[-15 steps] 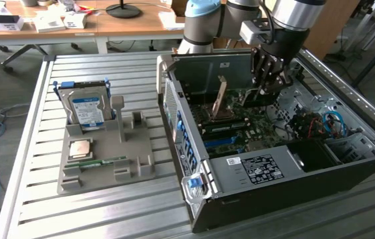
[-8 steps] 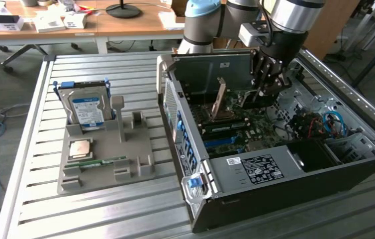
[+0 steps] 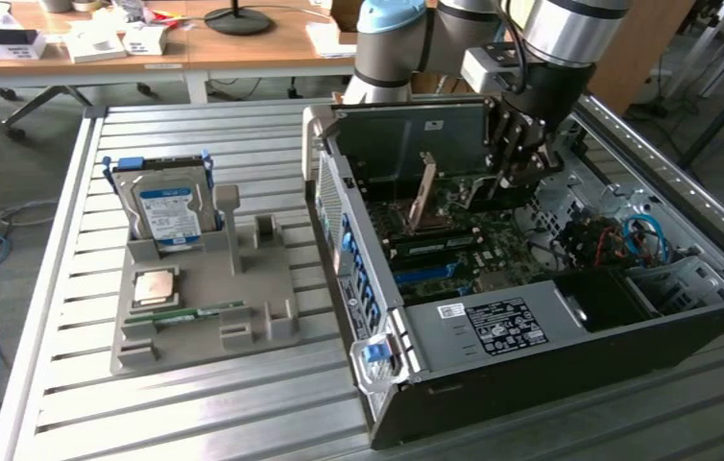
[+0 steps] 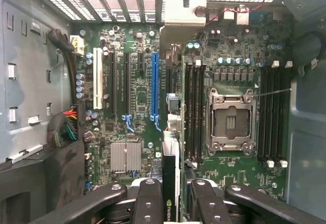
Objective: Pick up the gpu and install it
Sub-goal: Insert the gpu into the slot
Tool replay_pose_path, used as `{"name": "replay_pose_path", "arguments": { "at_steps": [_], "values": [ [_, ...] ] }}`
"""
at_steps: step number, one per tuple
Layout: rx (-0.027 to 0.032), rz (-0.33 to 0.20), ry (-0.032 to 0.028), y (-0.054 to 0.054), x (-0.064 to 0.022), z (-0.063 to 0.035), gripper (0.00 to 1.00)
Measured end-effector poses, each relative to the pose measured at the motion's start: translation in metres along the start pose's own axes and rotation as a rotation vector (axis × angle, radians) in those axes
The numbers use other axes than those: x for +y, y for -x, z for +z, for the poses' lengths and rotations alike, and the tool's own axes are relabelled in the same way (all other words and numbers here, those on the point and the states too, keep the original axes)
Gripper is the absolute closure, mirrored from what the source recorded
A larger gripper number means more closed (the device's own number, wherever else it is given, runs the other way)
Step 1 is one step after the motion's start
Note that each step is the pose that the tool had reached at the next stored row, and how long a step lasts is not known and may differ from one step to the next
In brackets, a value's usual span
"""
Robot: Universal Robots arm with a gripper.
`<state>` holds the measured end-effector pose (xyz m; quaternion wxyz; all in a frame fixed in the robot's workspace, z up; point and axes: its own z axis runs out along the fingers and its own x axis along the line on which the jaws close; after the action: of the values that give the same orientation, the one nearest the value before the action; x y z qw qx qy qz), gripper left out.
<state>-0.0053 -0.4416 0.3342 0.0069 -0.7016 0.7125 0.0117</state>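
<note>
Now gripping: my gripper point(image 3: 518, 178) is clenched on the gpu point(image 4: 170, 170), hanging over the motherboard point(image 4: 137, 107).
Risk: tilted or offset, I judge its edge could miss the blue slot point(image 4: 154, 89) and strike neighbouring slots.
Exterior view gives: hard drive point(image 3: 170, 211) in grey tray point(image 3: 228, 274) at the exterior view's left, well apart from the case point(image 3: 529, 384) on its right.
Wrist view gives: slot lines, empty CPU socket point(image 4: 229, 122).

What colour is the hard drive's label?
The label is blue and white; exterior view shows it best.
</note>
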Motion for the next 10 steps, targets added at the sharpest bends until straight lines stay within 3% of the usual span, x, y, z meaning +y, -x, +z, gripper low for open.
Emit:
{"name": "replay_pose_path", "arguments": {
  "at_steps": [10],
  "values": [
    [0.0000, 0.000, 0.0000, -0.0012, 0.0000, 0.0018, 0.74]
  ]
}}
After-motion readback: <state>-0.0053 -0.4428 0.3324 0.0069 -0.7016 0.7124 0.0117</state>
